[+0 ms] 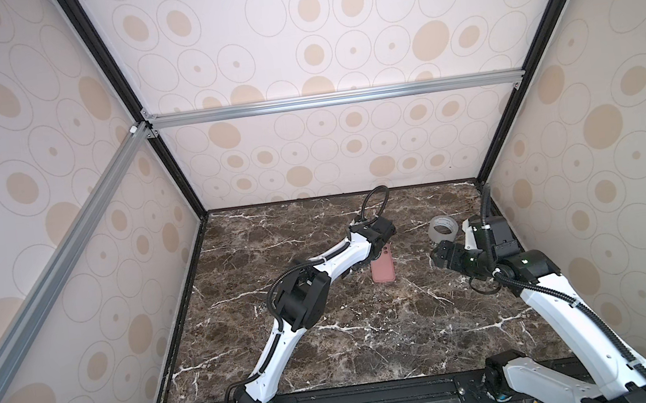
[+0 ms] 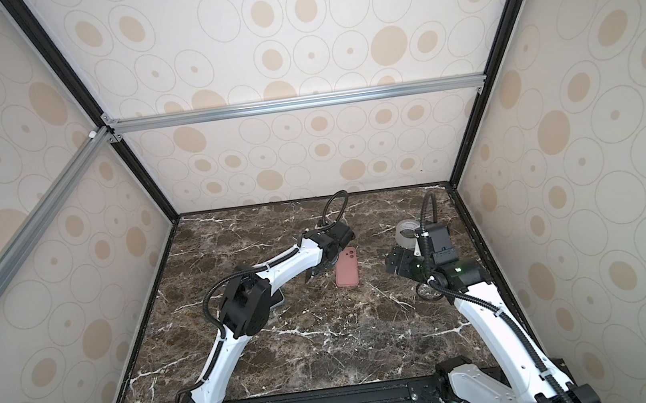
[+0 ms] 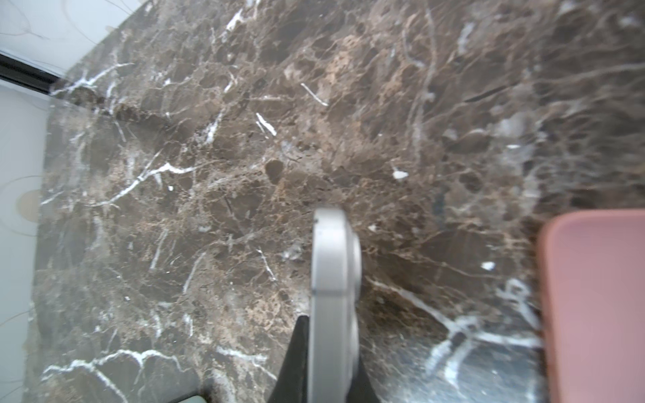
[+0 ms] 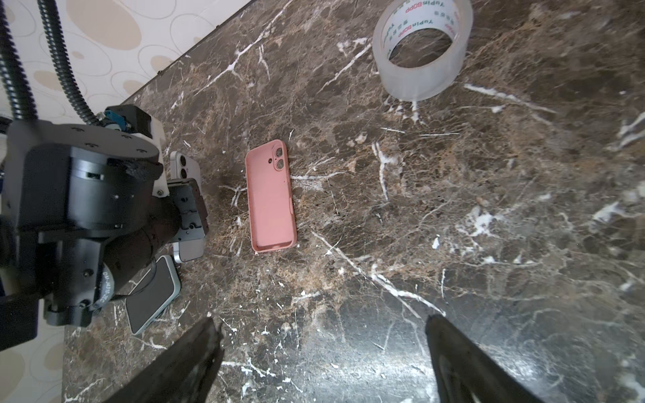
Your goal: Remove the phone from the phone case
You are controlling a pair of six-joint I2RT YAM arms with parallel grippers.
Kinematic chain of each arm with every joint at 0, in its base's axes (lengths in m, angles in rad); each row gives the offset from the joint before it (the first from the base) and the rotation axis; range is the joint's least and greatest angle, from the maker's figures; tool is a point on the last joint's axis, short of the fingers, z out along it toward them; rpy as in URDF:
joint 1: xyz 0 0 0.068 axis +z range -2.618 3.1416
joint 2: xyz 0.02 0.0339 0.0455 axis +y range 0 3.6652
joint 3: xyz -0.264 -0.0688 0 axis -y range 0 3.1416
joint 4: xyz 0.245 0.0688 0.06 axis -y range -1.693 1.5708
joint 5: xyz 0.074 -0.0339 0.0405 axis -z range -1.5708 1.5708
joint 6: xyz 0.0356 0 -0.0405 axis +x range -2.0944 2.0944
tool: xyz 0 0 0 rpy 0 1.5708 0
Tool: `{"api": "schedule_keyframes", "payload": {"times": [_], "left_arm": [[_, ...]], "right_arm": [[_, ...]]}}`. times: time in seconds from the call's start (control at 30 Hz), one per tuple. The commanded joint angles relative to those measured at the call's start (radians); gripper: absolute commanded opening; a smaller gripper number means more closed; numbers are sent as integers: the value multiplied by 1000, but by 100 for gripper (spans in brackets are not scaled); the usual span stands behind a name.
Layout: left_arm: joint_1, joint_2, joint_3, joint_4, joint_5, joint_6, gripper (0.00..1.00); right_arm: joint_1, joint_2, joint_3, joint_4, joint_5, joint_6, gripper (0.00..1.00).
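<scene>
Phone point(image 3: 334, 279) is out of the case: silver, clamped edge-on between the left gripper point(image 2: 316, 272) jaws, camera end sticking out past the tips. Whether its lower edge touches the table point(image 4: 488, 209) cannot be told.

Phone case point(image 4: 270, 199) lies flat and empty, hollow side up, just beside the held phone and apart from it. It is seen in both top views, mid-table point(image 1: 383, 268).

Right gripper point(image 4: 323, 322) hangs above the table with jaws wide apart, nothing between them, near the tape roll point(image 4: 419, 82) and well clear of the case.

A second phone point(image 4: 152, 296) lies screen-up under the left arm, close to the held one.

Step judged to be in hand: set-down of the extracted phone. Separation looks done.

Suggested handling:
- Phone to be rotated from edge-on to flat before release, otherwise it is likely to topple.
- Bare marble to be picked as the drop spot, between the case and the second phone, overlapping neither.
- Jaws to be opened only once the phone is supported by the table.
- Right arm can be kept parked, since the case needs no restraint now.
</scene>
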Motion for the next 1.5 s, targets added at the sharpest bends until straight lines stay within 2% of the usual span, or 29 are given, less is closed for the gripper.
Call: {"api": "schedule_keyframes", "payload": {"times": [0.0,0.27,0.5,0.63,1.03,1.17,1.27,1.37,1.47], "left_arm": [[2,25,64,-88,-105,-56,0],[0,64,84,-92,-114,-82,0],[-8,82,85,-80,-78,-92,21],[-9,86,86,-73,-66,-88,29],[-9,73,69,-51,-12,-93,32],[-13,-29,12,13,14,-88,33],[-11,-188,-140,153,63,-68,39],[-4,-362,-322,313,117,-56,51],[18,-524,-511,465,195,-54,64]], "right_arm": [[-6,-48,-15,-64,52,30,95],[-6,-66,-36,-79,40,24,95],[-6,-59,-39,-77,26,22,94],[-6,-54,-40,-76,19,19,94],[-6,-45,-47,-79,21,19,95],[-6,-51,-71,-25,11,13,100],[-6,-44,-104,39,-23,4,100],[-4,-19,-120,71,-40,-7,100],[17,45,-110,92,-65,-8,92]]}}
